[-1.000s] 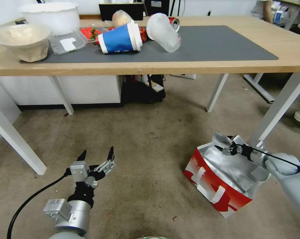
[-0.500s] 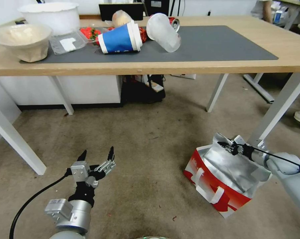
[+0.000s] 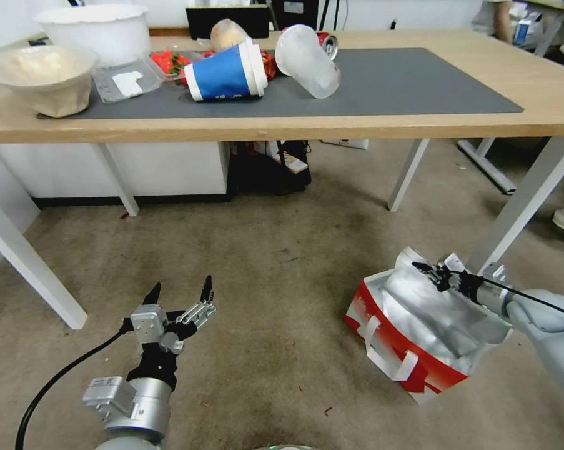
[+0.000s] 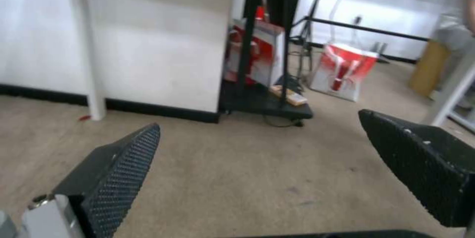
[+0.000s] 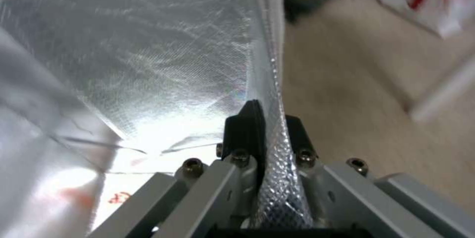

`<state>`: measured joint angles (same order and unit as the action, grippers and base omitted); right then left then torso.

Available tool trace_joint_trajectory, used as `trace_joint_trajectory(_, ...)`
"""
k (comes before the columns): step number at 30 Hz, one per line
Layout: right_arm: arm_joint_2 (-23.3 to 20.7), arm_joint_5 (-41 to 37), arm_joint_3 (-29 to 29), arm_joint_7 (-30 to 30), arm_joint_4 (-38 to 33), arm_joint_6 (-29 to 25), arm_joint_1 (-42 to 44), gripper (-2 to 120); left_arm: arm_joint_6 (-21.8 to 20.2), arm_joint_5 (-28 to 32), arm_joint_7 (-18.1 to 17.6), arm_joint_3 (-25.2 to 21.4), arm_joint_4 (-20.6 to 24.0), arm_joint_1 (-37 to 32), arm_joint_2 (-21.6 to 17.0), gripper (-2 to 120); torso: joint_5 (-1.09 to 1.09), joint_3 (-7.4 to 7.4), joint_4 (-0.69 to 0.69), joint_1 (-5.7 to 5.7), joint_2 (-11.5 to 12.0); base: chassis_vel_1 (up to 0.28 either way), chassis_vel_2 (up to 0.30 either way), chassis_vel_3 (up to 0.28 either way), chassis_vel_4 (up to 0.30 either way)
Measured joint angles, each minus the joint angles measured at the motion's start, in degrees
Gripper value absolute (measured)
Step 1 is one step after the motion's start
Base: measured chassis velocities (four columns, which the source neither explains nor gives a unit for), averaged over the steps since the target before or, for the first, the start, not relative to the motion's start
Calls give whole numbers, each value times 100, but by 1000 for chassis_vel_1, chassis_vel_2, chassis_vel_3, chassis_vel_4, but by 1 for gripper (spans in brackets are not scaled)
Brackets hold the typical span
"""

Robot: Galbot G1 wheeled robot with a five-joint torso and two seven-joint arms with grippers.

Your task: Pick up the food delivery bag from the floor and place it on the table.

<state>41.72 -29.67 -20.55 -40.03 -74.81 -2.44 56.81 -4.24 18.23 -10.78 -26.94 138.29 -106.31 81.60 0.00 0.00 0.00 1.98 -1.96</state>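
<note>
On the speckled carpet floor (image 3: 263, 294) just beside the bench's (image 3: 369, 125) white leg, the right hand (image 3: 433, 274) is pinching the foil rim of the food delivery bag (image 3: 413, 337), while the left hand (image 3: 178, 300) is hovering wide open, well apart from the bag.

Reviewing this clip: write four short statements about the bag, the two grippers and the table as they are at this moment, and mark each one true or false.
1. The right gripper is shut on the foil rim of the food delivery bag. True.
2. The bag sits on the table. False: it is on the floor.
3. The left gripper holds a cup. False: it is open and empty, above the carpet.
4. A blue cup lies on its side on the table. True.
</note>
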Motion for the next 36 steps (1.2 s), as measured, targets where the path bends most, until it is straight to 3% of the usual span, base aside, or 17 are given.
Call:
trace_joint_trajectory(5,-88,-704,-191,-466,-683,-88,246,0,-319,269,-312,-28,128,47,-17,100,0,0,0,0,0,0,0,0,0)
trace_joint_trajectory(15,-263,-1773,-305,-741,-1887,178,589,0,-245,357,-650,-90,138,102,-14,100,0,0,0,0,-1,0,0,0,0)
trace_joint_trajectory(17,-305,-2357,-350,-1052,-2184,315,684,0,-177,289,-652,-148,113,99,-12,100,0,0,-1,0,-1,0,0,0,0)
trace_joint_trajectory(26,-287,-3388,-406,-2120,-2498,710,819,0,-149,41,-552,-170,165,90,47,100,0,0,-1,0,-1,0,0,0,0)
trace_joint_trajectory(36,-170,-4108,-422,-2754,-2611,1248,892,0,-126,128,-507,-213,212,60,30,100,1,0,0,0,-1,0,0,0,0)
